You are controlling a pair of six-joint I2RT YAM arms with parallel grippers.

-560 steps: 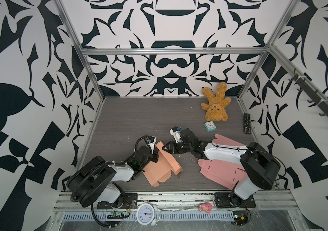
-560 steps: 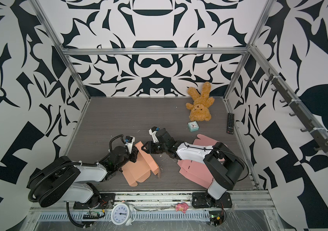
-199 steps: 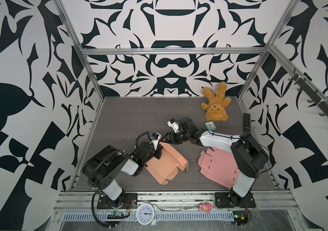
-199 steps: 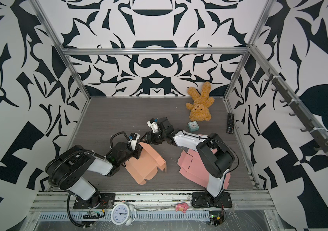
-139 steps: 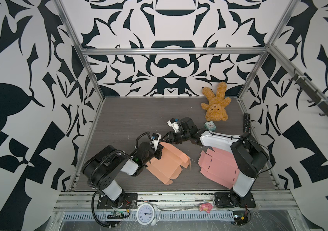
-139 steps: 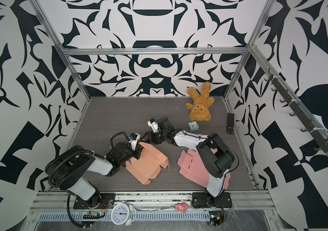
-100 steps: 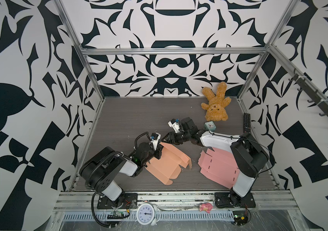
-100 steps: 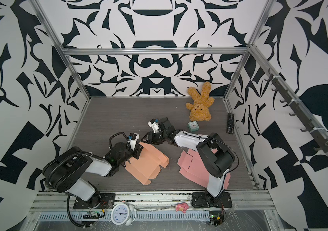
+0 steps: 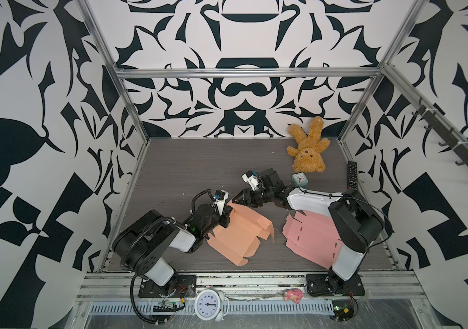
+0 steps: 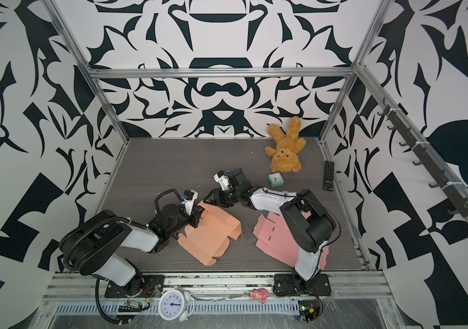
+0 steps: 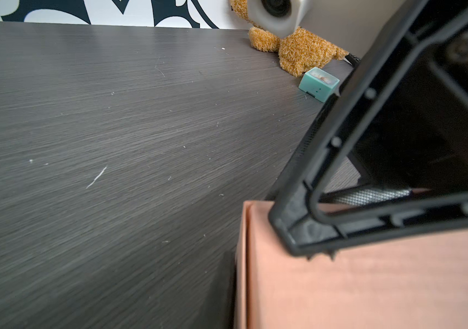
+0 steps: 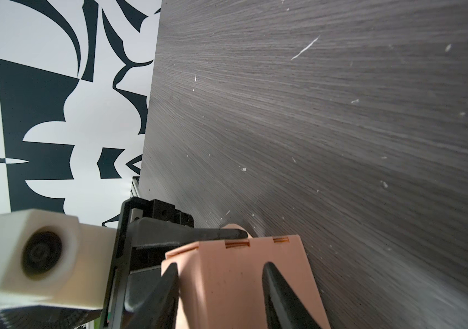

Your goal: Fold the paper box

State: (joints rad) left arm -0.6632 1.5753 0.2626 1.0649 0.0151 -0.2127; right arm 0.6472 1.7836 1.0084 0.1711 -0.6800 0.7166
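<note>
The paper box (image 9: pixel 241 230) is an orange die-cut blank, partly folded, lying at the middle front of the table in both top views (image 10: pixel 210 233). My left gripper (image 9: pixel 225 218) is at its far left edge, shut on a flap there. In the right wrist view one black left finger (image 12: pixel 198 233) lies over that flap. My right gripper (image 9: pixel 237 199) reaches in from the right to the box's far corner. It is open, its fingertips (image 12: pixel 170 275) spread in front of a raised orange panel (image 12: pixel 235 273). The left wrist view shows the box's edge (image 11: pixel 369 290) under a right finger (image 11: pixel 298 228).
A flat pink box blank (image 9: pixel 312 236) lies partly under the right arm. A teddy bear (image 9: pixel 307 153), a small teal clock (image 9: pixel 299 179) and a remote (image 9: pixel 352 175) are at the back right. A white alarm clock (image 9: pixel 208 303) and a pink toy (image 9: pixel 292 294) sit on the front rail.
The orange box's raised right side still stands up and the blank has shifted slightly. Both grippers stay at its far left corner, and the left jaws have narrowed a little.
</note>
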